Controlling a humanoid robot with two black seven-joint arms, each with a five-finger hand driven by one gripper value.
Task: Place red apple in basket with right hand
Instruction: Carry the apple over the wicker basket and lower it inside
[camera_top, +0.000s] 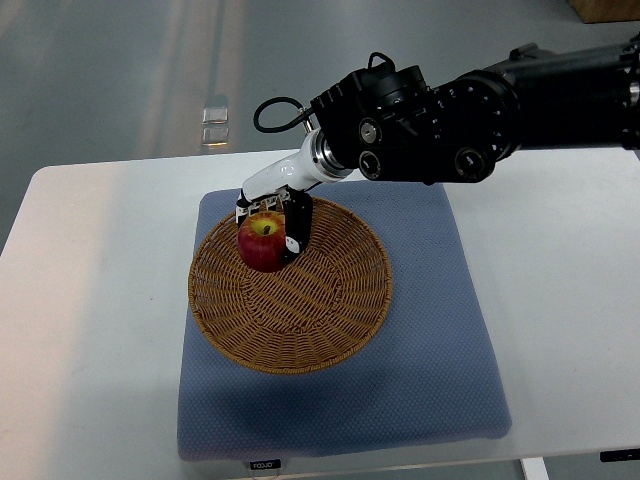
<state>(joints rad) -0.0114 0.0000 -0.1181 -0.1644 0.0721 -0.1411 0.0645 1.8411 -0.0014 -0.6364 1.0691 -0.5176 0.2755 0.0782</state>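
Observation:
A red apple (262, 245) with a yellow top is held over the far left part of a round wicker basket (300, 310). My right hand (270, 215), white with black fingers (298, 228), reaches in from the right on a bulky black arm and is shut on the apple from above and the sides. Whether the apple touches the basket's floor is hard to tell. The left arm does not show.
The basket lies on a blue cushion mat (440, 350) spread over a white table (90, 300). A small clear object (215, 120) sits on the grey floor beyond the table's far edge.

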